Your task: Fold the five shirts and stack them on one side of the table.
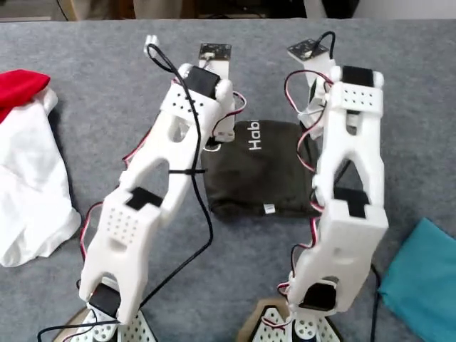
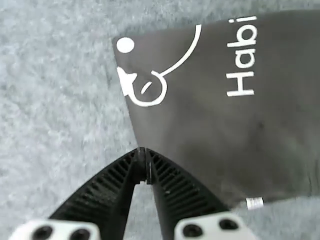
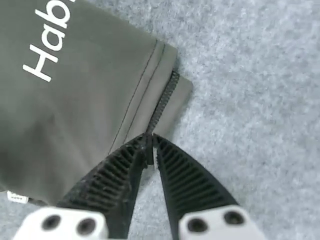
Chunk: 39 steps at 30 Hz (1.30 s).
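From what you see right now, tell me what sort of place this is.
Probably a robotics lab bench set up for cloth folding: a grey cloth-covered table, the left arm and right arm mounted side by side, and a folded black shirt between them.

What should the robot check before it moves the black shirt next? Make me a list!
1. Left gripper shut on the black shirt edge: not ok, empty.
2. Right gripper shut on its hem: not ok, empty.
3. Both grips catch every layer: cannot tell.
4. White shirt and teal shirt lie apart from it: ok.
5. White shirt folded: not ok, crumpled.
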{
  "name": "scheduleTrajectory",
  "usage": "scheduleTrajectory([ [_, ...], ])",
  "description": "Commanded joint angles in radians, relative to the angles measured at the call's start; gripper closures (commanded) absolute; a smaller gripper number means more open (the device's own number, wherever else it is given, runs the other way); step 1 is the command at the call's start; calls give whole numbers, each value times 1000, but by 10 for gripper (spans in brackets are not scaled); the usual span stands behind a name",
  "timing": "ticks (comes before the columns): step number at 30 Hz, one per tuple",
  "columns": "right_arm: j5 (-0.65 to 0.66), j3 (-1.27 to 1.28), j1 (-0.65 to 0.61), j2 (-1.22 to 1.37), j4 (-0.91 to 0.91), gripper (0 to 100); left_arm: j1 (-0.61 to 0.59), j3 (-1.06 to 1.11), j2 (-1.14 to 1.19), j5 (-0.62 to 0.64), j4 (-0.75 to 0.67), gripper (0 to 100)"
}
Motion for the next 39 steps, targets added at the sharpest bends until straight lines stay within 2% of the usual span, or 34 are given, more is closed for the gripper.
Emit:
scheduleTrajectory([
  [1,-11,-150,-25,56,51,994,9,147,-189,2,-48,980],
  [7,-11,-254,-27,127,97,994,3,758,-423,2,-396,981],
  [11,-3,-265,-27,166,87,994,89,1155,-651,2,-672,981],
  [15,-2,-266,-36,223,72,994,120,1381,-740,9,-893,981],
  [21,-2,-268,-35,312,11,994,121,1413,-710,9,-905,981],
  [29,-3,-326,-18,377,-2,994,118,1430,-556,-2,-901,981],
  [39,0,-518,-5,437,100,994,120,1517,-647,-71,-907,981],
])
